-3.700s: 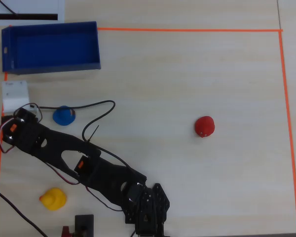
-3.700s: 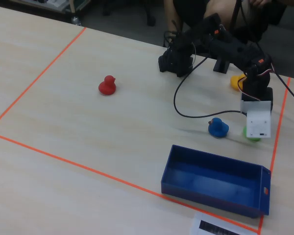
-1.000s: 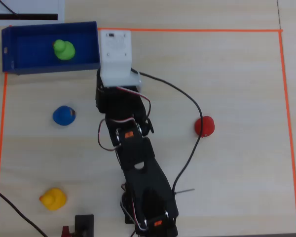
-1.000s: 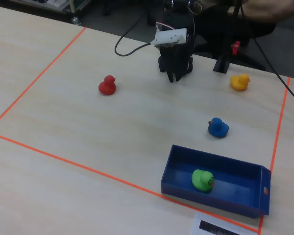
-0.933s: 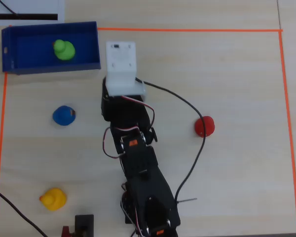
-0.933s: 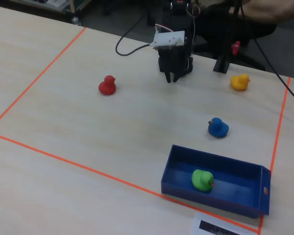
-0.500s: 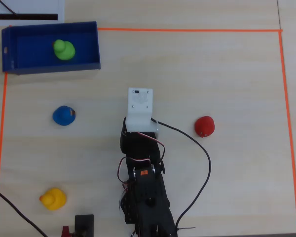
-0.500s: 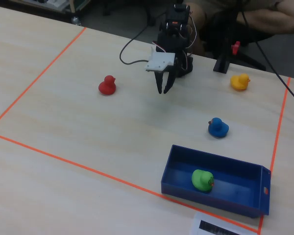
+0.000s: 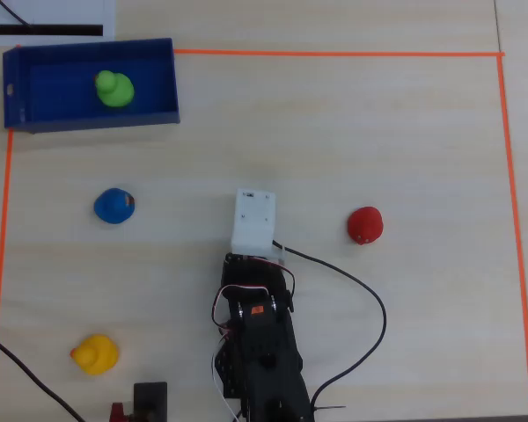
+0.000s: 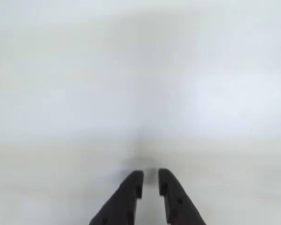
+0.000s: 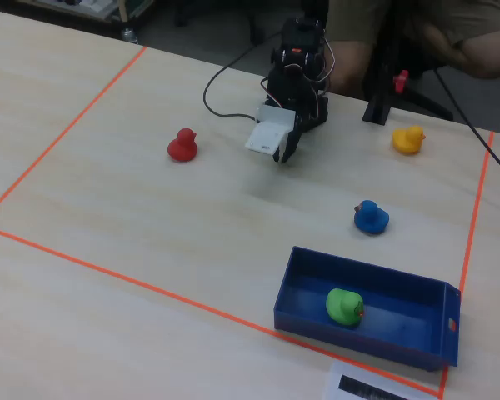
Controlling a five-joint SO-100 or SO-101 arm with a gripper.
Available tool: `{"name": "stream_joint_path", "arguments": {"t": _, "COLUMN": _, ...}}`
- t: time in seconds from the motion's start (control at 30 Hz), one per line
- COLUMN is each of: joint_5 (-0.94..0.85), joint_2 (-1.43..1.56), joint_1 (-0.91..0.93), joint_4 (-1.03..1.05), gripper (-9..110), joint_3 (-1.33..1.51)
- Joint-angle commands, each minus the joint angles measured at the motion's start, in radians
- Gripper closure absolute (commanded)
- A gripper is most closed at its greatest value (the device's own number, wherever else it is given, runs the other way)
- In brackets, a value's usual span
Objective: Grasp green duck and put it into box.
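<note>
The lime-green duck (image 9: 114,89) (image 11: 343,306) lies inside the dark-blue box (image 9: 97,117) (image 11: 350,337), toward its middle and free of the arm. My gripper (image 10: 150,176) (image 11: 281,156) hangs low over bare table near the arm's base, far from the box. In the overhead view the white camera mount (image 9: 253,220) hides the fingers. In the wrist view the two dark fingertips (image 10: 133,180) stand a narrow gap apart with nothing between them, so the gripper is open only a little.
A blue duck (image 9: 114,206) (image 11: 371,217), a yellow duck (image 9: 95,354) (image 11: 408,139) and a red duck (image 9: 365,225) (image 11: 182,146) sit on the table. Orange tape (image 9: 334,53) frames the work area. A black cable (image 9: 361,299) trails from the arm.
The arm has folded back from beside the box toward its base. The gripper has dropped closer to the table and its fingers have drawn nearer together. The green duck is now in the box.
</note>
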Motion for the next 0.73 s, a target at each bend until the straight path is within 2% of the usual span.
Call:
{"name": "stream_joint_path", "arguments": {"t": 0.0, "joint_5": 0.038, "joint_2": -0.009, "joint_1": 0.020, "joint_4": 0.032, "gripper": 101, "joint_3": -0.005}}
{"name": "stream_joint_path", "arguments": {"t": 0.7, "joint_5": 0.044, "joint_2": -0.009, "joint_1": 0.072, "joint_4": 0.032, "gripper": 101, "joint_3": -0.005}}
